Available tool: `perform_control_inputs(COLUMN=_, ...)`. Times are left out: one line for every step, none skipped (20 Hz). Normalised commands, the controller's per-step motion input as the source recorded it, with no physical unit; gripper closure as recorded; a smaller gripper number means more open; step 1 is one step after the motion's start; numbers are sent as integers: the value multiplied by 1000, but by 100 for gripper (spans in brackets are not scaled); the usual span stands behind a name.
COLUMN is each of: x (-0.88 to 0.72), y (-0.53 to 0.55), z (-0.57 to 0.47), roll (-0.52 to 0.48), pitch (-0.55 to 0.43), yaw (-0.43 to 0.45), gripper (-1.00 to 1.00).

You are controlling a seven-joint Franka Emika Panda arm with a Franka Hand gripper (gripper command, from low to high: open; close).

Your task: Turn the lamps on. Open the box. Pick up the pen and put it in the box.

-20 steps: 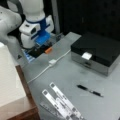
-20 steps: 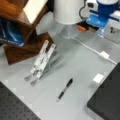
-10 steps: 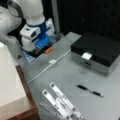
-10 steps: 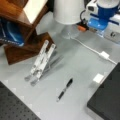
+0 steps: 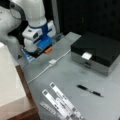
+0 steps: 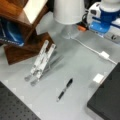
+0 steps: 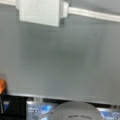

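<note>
Your pen [image 5: 89, 90] lies flat on desk [image 5: 62, 75], lower right of frame, long axis left-right, below shut box [image 5: 96, 51]. In a front view pen [image 6: 64, 89] runs diagonal. Gripper [image 5: 41, 47] upper left; cannot tell jaw state. Wrist view alone shows cord switch [image 7: 40, 12] close.

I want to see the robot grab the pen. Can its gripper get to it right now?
Probably yes. The pen lies alone on bare grey table, apart from the closed box and the white strips. The gripper is low by the cable switch.
</note>
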Motion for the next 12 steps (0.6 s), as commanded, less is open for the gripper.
perform_control_inputs(x=-245, y=137, z=-260, roll=28, pitch=-45, yaw=-75, gripper=100)
perform_control_inputs(x=-248, y=118, z=-250, roll=26, pitch=-42, yaw=-62, gripper=100)
perform_control_inputs(x=-243, y=100, z=-244, roll=26, pitch=-43, yaw=-50, gripper=100)
perform_control_inputs(x=-239, y=82, z=-252, roll=11, pitch=-34, yaw=-40, gripper=100)
perform_control_inputs(x=-230, y=68, z=-266, roll=0, pitch=-42, yaw=-35, gripper=100)
perform_control_inputs(x=-226, y=59, z=-279, roll=-2, pitch=-52, yaw=-34, gripper=100)
perform_control_inputs(x=-224, y=53, z=-297, roll=-8, pitch=-61, yaw=-31, gripper=100)
perform_control_inputs(x=-219, y=50, z=-300, roll=-9, pitch=-72, yaw=-30, gripper=100)
perform_control_inputs(x=-220, y=47, z=-303, roll=-17, pitch=-75, yaw=-23, gripper=100)
perform_control_inputs(x=-226, y=41, z=-309, roll=-19, pitch=-80, yaw=-5, gripper=100)
perform_control_inputs(x=-227, y=38, z=-300, roll=-19, pitch=-93, yaw=0, gripper=100)
perform_control_inputs(x=-233, y=45, z=-304, roll=-17, pitch=-109, yaw=3, gripper=100)
